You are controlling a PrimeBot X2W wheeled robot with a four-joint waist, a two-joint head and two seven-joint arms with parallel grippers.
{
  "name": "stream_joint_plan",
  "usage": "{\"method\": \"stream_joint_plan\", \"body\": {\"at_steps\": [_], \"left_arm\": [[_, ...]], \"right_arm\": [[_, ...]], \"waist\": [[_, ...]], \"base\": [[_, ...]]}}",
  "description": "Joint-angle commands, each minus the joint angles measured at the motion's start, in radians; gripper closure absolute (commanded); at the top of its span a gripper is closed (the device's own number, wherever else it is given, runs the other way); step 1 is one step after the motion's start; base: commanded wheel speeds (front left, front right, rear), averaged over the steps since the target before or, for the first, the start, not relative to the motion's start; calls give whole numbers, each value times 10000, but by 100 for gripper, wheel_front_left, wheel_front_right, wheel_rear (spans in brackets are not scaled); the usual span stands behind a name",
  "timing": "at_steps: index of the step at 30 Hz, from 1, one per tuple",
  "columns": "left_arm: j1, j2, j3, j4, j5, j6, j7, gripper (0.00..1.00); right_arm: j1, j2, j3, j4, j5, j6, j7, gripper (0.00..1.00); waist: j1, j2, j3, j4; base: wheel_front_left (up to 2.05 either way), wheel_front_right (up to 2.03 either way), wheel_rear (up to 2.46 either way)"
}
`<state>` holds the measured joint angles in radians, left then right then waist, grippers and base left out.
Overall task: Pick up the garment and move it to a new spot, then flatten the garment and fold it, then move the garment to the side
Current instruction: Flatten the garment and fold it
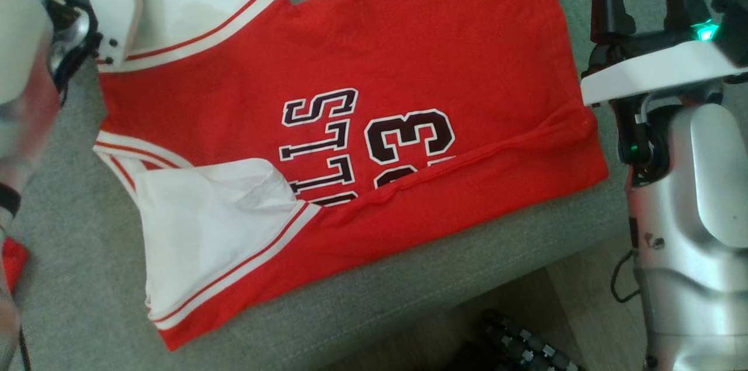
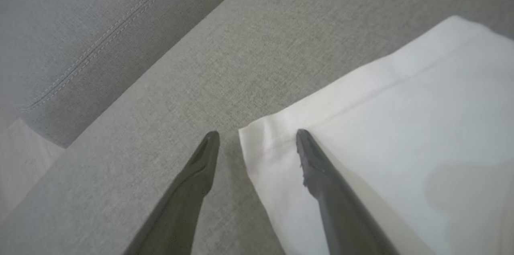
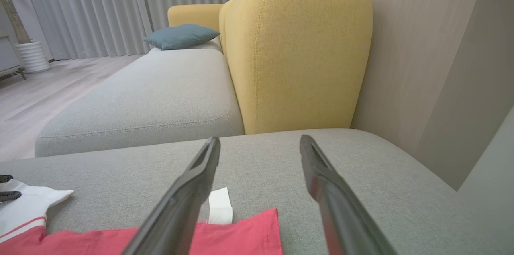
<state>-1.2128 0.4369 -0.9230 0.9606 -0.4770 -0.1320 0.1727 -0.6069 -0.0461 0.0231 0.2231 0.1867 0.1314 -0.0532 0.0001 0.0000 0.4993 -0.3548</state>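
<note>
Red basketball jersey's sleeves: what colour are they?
White; the short fabric sleeves carry red-and-white striped trim. Head view shows it best.

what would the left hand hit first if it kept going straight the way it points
Most likely the white sleeve corner of the red basketball jersey, with the grey fabric sofa cushion beside it. The open left hand straddles that hemmed edge; its height above is unclear.

Dark fingers of the right gripper [image 3: 259, 139] spread wide over a grey fabric sofa seat [image 3: 369, 178], red jersey garment [image 3: 237, 237] with white trim lying below, small white label [image 3: 220, 207] at its edge, mustard-yellow upholstered backrest [image 3: 297, 50] beyond, teal cushion [image 3: 180, 36].
</note>
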Motion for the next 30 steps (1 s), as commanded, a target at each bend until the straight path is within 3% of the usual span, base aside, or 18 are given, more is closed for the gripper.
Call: {"method": "stream_joint_plan", "body": {"at_steps": [1, 8, 9, 10, 18, 30], "left_arm": [[-602, 297, 87, -41, -112, 15, 7, 0], [-665, 234, -745, 70, -1184, 14, 672, 0], [-649, 213, -821, 3, -1464, 14, 835, 22], [-652, 203, -910, -99, -1710, 14, 954, 100], [-848, 203, -1356, -656, -2636, 14, 436, 100], [-691, -472, -1412, -1274, -2441, 193, -2497, 100]], "right_arm": [[-173, -41, 132, -375, 55, -7, -96, 0], [-232, -41, 35, -356, 25, -7, -113, 0], [-246, -41, 11, -338, 2, -7, -110, 0], [-259, -41, -22, -319, -31, -7, -108, 0], [-410, -89, -412, -39, -374, -7, 11, 0], [-1005, -1347, -673, 1523, -275, -7, 774, 0]], "waist": [[-1, 0, 47, -38], [-1, 0, 166, -48], [-1, 0, 171, -31], [-1, 0, 174, -2], [-1, 0, -8, 497], [-1, 0, -1097, 2290]], "base": [[0, 0, 0], [0, 0, 0], [0, 0, 0], [0, 0, 0], [0, 0, 0], [0, 0, 0]]}}
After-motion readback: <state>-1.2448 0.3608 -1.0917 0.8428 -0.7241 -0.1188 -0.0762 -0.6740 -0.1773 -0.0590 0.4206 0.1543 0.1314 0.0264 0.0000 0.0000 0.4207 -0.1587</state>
